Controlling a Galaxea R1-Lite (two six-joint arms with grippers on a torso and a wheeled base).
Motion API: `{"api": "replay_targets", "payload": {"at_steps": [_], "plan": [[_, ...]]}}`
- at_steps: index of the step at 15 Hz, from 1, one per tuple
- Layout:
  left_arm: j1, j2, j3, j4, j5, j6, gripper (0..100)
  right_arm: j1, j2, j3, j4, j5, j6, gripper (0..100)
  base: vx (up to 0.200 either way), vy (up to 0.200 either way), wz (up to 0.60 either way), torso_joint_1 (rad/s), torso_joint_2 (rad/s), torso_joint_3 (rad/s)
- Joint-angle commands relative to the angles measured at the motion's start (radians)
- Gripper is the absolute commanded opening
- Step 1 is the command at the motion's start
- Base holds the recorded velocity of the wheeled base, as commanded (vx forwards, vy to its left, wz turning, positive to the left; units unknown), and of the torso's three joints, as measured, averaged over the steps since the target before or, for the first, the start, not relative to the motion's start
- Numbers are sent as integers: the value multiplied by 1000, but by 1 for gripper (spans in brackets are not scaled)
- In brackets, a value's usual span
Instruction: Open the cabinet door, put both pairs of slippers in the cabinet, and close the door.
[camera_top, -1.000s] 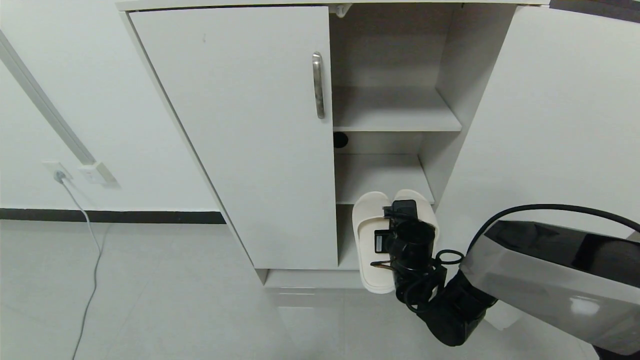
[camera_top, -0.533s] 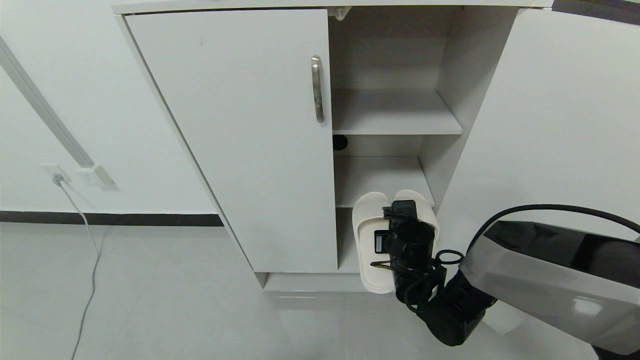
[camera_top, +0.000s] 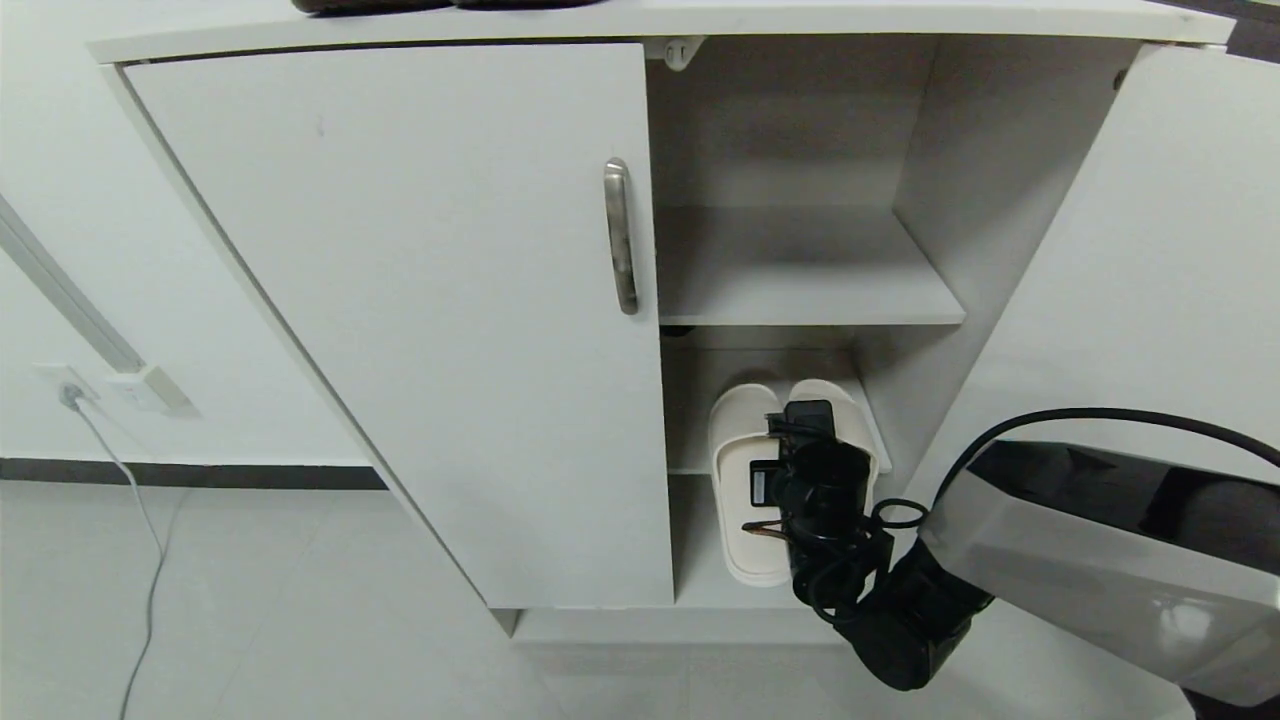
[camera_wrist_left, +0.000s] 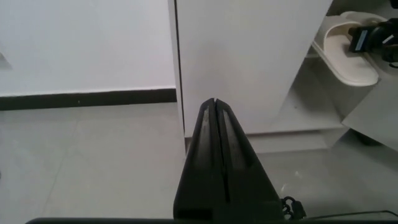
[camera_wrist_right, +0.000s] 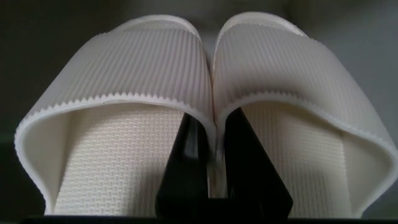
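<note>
A pair of cream slippers (camera_top: 742, 480) hangs side by side, toes toward the cabinet, in front of its lower shelves. My right gripper (camera_top: 808, 412) is shut on the slippers' touching inner edges. In the right wrist view the black fingers (camera_wrist_right: 186, 168) pinch the two slippers (camera_wrist_right: 124, 124) together. The cabinet's right door (camera_top: 1150, 280) stands open and the left door (camera_top: 420, 300) is closed. My left gripper (camera_wrist_left: 215, 109) is shut and empty, facing the lower left part of the closed door. The held slippers (camera_wrist_left: 348, 53) also show in the left wrist view.
The open half has an upper shelf (camera_top: 800, 270) and a lower shelf (camera_top: 690, 410), both bare. A metal handle (camera_top: 620, 235) sits on the closed door. Dark things (camera_top: 440, 5) lie on the cabinet top. A wall socket and cable (camera_top: 70, 395) are at the left.
The head view has shifted closer to the cabinet, which now looks larger. The right gripper and its slippers are nearer the lower shelf opening, grip unchanged.
</note>
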Motion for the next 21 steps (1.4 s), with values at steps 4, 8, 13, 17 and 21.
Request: {"api": "replay_targets", "payload": {"at_steps": [4,8,13,17,21], "plan": [[0,1,0,0,0,-1,0,0,9,-1,-1,3,0,0,50,0,0,3,1,1],[0,1,0,0,0,1,0,-23,39,-29,1,40,0,0,0,0,0,0,0,0],[0,1,0,0,0,2,0,-78,61,-153,130,123,6,0,0,0,0,0,0,0],[0,1,0,0,0,4,0,-113,70,-299,252,126,11,0,0,0,0,0,0,0],[0,1,0,0,0,4,0,-115,111,-463,371,153,11,0,0,0,0,0,0,0]]}}
